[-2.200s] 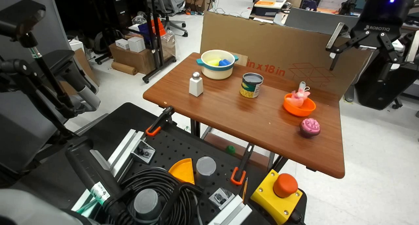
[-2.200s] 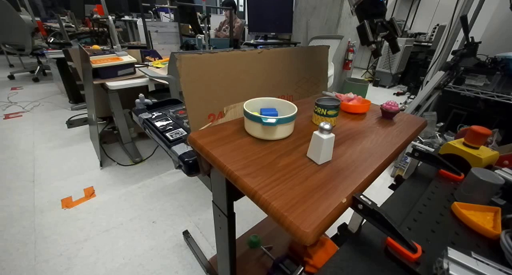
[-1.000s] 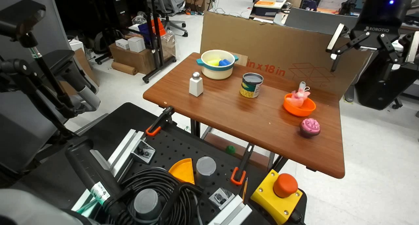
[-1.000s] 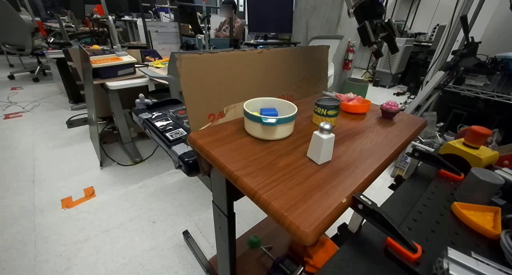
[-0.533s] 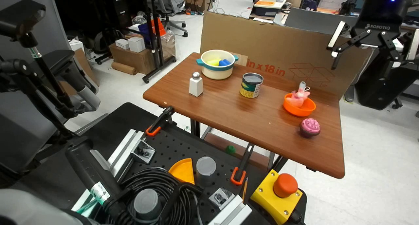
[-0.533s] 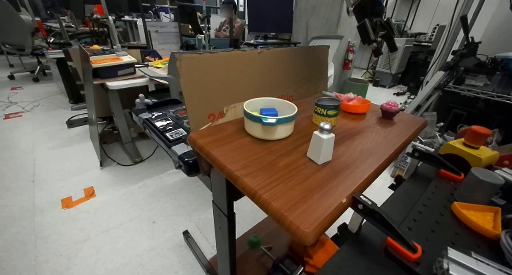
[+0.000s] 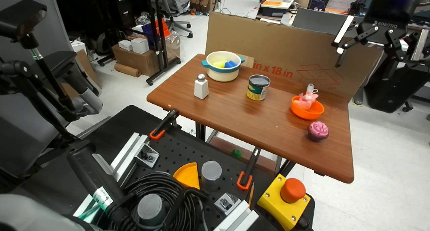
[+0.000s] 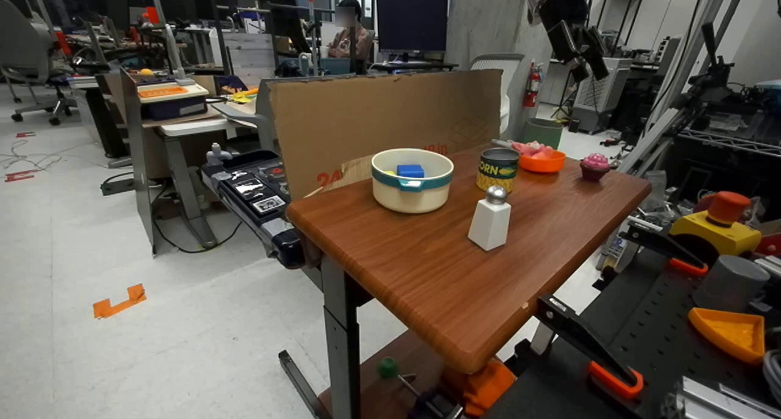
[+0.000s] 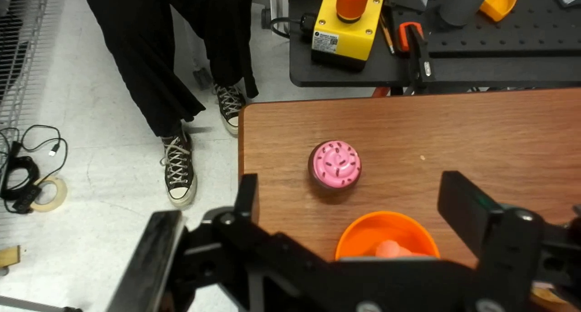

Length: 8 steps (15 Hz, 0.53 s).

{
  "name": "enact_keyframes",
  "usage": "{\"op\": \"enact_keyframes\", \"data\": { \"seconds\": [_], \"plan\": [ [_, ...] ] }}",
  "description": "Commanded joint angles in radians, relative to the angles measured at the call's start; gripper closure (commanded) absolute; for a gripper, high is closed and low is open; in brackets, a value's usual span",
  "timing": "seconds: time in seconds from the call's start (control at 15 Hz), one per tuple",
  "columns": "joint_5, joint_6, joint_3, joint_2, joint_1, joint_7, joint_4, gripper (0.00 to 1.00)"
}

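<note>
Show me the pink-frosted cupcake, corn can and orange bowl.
Pink-frosted cupcake [image 9: 336, 164], wrist view: on its frosting.
Corn can [image 8: 497, 170], in an exterior view: on its label.
Orange bowl [image 7: 307, 115], in an exterior view: on its outer wall.

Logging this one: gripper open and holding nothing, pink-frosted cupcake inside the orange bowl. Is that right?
Not quite: the pink-frosted cupcake sits on the table, beside the orange bowl rather than inside it, as the wrist view shows. The gripper is open and holding nothing, as you say.

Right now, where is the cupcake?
In both exterior views, the cupcake sits toward the right end of the table, nearest the orange bowl. The wrist view shows a gap between them.
</note>
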Motion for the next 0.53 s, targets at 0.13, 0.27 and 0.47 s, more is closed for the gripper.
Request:
{"op": "enact_keyframes", "data": {
  "seconds": [0.13,0.27,0.47],
  "plan": [
    [0.022,-0.063,0.015,0.037,-0.021,-0.028,0.078,0.00],
    [0.008,-0.033,0.003,0.038,-0.016,0.002,0.079,0.00],
    [-0.005,0.018,-0.004,0.042,-0.015,0.020,0.084,0.00]
  ]
}}
